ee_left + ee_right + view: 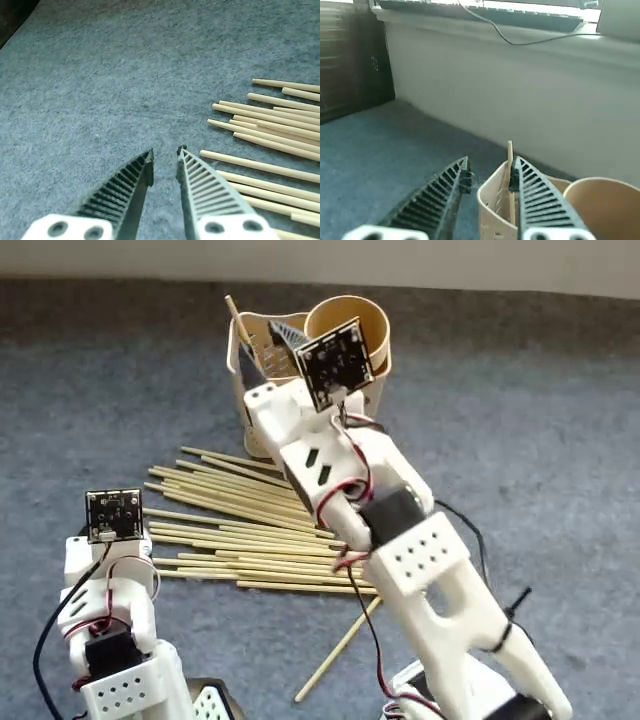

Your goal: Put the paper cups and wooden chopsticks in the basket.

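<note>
The right end effector (490,172) gapes astride the basket (250,390) rim at 12 o'clock, paper cup (372,335) inside; left end effector (165,154) gapes beside chopsticks (240,530) at 8 o'clock; a snagged rim could topple it

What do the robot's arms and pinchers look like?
The left arm and right arm are white plastic with black motors, red and black cables, and a square black camera board by each wrist. Their fingers are dark, pointed and ribbed.
</note>
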### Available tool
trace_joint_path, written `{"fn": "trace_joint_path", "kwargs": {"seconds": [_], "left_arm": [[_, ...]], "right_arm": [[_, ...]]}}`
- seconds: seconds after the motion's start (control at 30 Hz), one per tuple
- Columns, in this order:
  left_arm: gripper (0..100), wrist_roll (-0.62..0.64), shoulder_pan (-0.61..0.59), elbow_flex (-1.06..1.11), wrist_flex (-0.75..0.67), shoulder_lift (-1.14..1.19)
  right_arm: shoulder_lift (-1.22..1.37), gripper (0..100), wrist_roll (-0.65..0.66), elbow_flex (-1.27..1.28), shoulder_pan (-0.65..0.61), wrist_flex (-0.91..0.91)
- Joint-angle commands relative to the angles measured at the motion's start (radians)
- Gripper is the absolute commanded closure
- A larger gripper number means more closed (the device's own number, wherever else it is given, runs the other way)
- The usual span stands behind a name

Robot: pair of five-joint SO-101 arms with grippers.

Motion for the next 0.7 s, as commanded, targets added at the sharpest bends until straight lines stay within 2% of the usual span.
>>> {"fn": "trace_joint_path", "kwargs": {"seconds": [0.0,0.2,0.47,0.67], "left_arm": [[90,0.006,0.013,0.01,-0.025,-0.002],[90,0.006,0.013,0.01,-0.025,-0.002],[90,0.006,0.012,0.01,-0.025,-0.002],[90,0.006,0.012,0.01,-0.025,-0.002]], "right_arm": [[-0.122,86.1,-0.008,-0.035,-0.015,0.234],[-0.206,86.1,-0.009,0.015,-0.056,0.433],[-0.245,86.1,0.0,0.211,-0.165,0.559],[-0.243,86.1,0.005,0.294,-0.177,0.657]]}}
